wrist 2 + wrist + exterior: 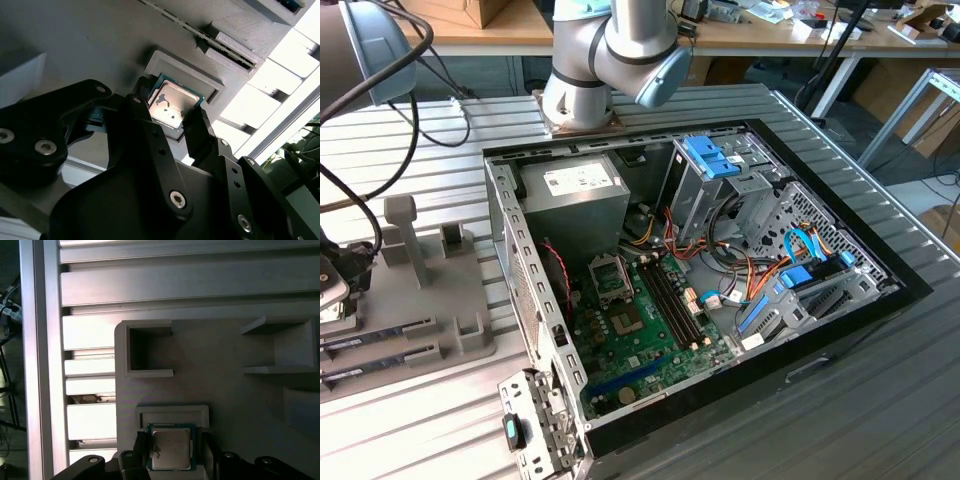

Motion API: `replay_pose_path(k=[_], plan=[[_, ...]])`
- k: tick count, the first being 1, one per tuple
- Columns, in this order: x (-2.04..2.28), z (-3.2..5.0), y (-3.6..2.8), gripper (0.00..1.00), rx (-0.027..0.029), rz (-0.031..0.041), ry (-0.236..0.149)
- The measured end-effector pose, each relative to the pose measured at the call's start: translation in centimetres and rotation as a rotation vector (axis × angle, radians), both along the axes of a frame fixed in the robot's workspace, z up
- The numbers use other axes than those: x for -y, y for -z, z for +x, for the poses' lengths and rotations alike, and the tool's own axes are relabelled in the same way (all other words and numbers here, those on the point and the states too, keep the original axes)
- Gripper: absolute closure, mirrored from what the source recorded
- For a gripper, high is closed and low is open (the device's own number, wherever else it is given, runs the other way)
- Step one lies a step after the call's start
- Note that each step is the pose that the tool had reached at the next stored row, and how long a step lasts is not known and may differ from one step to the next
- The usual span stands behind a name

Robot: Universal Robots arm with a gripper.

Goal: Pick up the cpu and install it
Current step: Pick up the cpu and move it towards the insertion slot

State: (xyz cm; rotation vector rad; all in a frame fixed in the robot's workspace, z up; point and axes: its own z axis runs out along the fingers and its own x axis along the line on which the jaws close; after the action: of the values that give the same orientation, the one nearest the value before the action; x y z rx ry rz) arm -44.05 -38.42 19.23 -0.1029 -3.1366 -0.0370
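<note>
- Cpu [171,449] lay flat in a shallow walled recess of the grey fixture [430,300]. That fixture sat at the exterior view's left on the slatted table [880,400].
- We saw the chip's silvery top facing up toward the wrist, with a thin green rim around it.
- We found the gripper [170,107] hanging directly over that recess, its two black fingers [140,450] apart and one on either side of the chip.
- One finger looked to be touching or just beside one edge of the cpu, while a sliver of grey fixture showed between the opposite edge and the other finger. We judged the chip bracketed but not clamped, and not lifted.
- We judged that the relation that mattered was this: the cpu lay straight between the fingertips, so the closing line ran across two opposite edges. Being close to square, it offered no long axis to favour.
- Farther right in the exterior view, the open computer case [910,290] lay on its side, well apart from the fixture.
- Inside it we made out the green board [620,350], and on it, toward the far end, the metal-framed socket [610,275].
</note>
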Motion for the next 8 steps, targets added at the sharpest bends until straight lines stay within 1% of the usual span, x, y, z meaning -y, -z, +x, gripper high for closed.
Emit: replay_pose_path(k=[1,2,3,4,8], plan=[[-0.01,0.0,0.01,0.45,0.0,-0.0014,0.0],[-0.01,-0.01,0.03,0.45,0.0,-0.0058,0.0],[0.0,0.0,0.03,0.45,0.0,-0.0082,0.0],[0.0,-0.01,0.04,0.45,0.0,-0.0094,0.0],[0.0,0.0,0.08,0.45,0.0001,-0.0096,0.0]])
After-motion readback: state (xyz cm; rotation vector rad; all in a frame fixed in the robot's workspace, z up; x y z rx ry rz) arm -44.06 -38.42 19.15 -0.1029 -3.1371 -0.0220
